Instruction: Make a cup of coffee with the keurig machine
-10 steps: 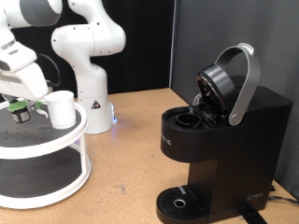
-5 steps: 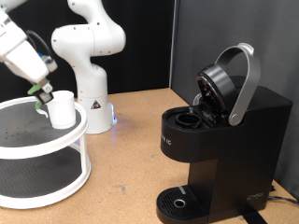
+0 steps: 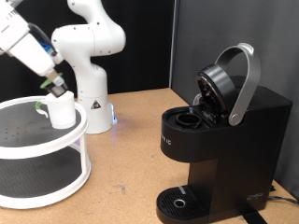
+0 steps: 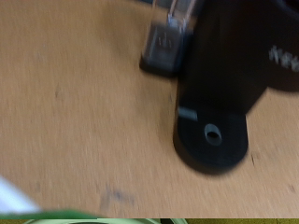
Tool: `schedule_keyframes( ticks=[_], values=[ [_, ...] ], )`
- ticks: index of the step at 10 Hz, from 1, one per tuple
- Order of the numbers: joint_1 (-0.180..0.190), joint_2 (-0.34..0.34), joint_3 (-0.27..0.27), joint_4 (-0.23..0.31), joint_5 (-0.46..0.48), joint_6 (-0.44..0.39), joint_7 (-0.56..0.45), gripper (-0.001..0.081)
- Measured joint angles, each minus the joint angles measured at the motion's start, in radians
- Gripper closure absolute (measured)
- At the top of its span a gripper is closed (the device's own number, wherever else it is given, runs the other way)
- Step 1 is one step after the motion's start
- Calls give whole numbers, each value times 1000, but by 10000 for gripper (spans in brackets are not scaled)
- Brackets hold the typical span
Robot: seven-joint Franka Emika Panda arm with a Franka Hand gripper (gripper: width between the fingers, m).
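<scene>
The gripper is hovering just above the cup on the left stand, possibly grasping something small; the coffee machine is standing open at right.

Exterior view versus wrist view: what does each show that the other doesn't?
Only the exterior view shows the gripper above the white cup on the round white stand, plus the keurig machine's raised lid handle and open pod chamber. Only the wrist view looks down on a grey box beside the machine. Both show the black machine, its round drip tray and the brown table.
</scene>
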Motion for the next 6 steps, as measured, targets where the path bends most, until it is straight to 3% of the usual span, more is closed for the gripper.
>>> schedule_keyframes(
  ticks=[2,6],
  values=[
    [35,6,19,10,104,-47,78,321],
    [88,7,118,10,231,77,157,321]
  ],
)
